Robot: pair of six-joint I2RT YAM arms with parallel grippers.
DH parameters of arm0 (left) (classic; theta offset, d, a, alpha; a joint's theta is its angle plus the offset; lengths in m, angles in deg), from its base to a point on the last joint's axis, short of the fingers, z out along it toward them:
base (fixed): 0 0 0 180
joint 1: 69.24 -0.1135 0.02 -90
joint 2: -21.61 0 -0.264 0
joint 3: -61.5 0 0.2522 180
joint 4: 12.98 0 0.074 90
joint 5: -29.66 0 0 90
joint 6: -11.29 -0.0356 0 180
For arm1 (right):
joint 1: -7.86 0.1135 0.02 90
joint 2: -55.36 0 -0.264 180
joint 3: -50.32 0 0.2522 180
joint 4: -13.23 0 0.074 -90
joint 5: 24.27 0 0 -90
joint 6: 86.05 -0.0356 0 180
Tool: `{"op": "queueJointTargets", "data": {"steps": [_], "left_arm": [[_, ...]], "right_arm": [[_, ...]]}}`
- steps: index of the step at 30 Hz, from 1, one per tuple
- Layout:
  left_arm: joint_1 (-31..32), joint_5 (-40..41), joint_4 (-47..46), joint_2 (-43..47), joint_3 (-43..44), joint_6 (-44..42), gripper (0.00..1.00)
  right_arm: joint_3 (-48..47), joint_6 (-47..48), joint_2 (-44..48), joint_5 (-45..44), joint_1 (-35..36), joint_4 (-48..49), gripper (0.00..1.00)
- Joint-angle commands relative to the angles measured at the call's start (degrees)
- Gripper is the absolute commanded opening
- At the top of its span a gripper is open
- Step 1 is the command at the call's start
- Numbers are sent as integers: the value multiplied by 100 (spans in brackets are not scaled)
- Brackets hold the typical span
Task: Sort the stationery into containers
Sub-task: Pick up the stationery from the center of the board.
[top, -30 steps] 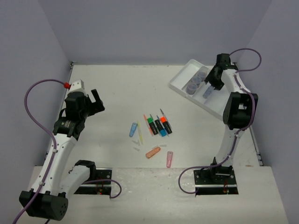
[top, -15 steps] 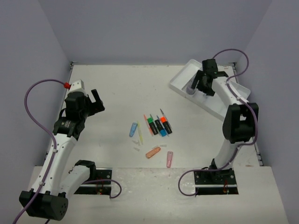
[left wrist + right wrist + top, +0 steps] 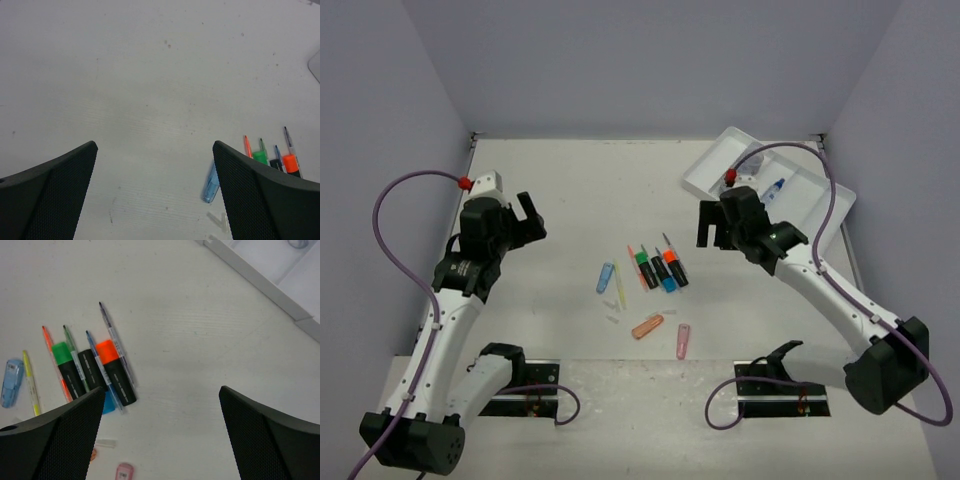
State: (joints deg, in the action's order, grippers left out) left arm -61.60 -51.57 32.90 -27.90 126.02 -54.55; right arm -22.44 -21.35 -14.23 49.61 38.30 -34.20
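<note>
One camera sits high behind the arm bases point(image 3: 775, 382), looking down and forward over the whole desk point(image 3: 570, 180). Each wrist camera rides its arm, facing down from much nearer. All three catch the row of highlighters point(image 3: 660, 268); the right wrist view also takes in a rim of the tray point(image 3: 260, 282).

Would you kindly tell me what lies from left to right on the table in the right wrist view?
Blue capsule → yellow pen → green highlighter → orange highlighter → tray.
</note>
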Motion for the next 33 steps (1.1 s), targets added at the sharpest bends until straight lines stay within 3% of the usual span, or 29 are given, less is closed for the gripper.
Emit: {"op": "queueJointTargets", "data": {"steps": [1,11,14,20,33], "left_arm": [[27,29,-241,-24,39,-210,100],[30,535,110,-141,362,-90,100],[29,949,-224,-80,82,-50,100],[1,542,-168,-335,-16,-108,100],[-8,520,-172,11,-58,-140,100]], "right_arm": [[342,110,841,114,24,428,98],[1758,119,2333,-466,24,1851,98],[1923,115,2747,-337,24,1967,99],[1796,165,2516,-41,24,1866,99],[1752,-9,2267,28,24,1882,99]]}}
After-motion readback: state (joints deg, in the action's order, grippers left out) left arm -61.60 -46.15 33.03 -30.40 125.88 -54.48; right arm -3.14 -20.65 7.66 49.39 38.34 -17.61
